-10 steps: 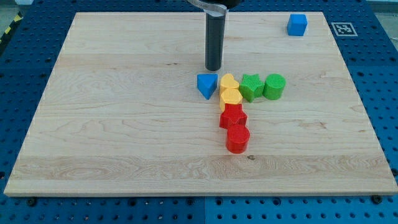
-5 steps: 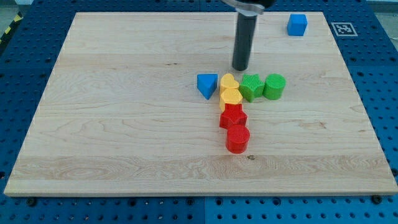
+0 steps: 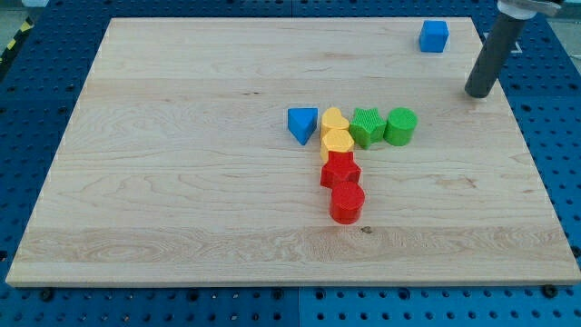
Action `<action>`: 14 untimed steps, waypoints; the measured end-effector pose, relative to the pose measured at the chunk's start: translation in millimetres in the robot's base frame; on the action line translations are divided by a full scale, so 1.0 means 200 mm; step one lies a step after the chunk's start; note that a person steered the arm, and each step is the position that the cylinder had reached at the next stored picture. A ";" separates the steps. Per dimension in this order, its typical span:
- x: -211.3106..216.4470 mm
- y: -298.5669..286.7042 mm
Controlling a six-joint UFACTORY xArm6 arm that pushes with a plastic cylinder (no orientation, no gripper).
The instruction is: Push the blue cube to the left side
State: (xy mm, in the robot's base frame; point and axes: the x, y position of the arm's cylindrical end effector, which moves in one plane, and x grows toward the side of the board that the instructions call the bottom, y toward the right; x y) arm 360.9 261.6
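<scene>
Tip position: my tip rests near the wooden board's right edge, at five o'clock from the small blue plastic cube, apart from it.
Tip state: bare rod, no jaws, nothing held or touched.
Target location: blue cube sits alone near the board's top right corner.
Bystanders: blue triangular block, yellow blocks, green blocks, red blocks, clustered mid-board.
Risk: off-centre contact would likely spin the cube toward twelve o'clock, off the board.
</scene>
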 end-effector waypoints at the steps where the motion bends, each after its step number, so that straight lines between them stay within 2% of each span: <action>1: 0.00 0.01; 5: -0.05 0.22; 7: -0.30 0.24; 9: -0.36 0.27; 10: -0.47 0.29; 14: -0.52 0.16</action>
State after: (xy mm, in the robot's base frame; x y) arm 256.2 294.5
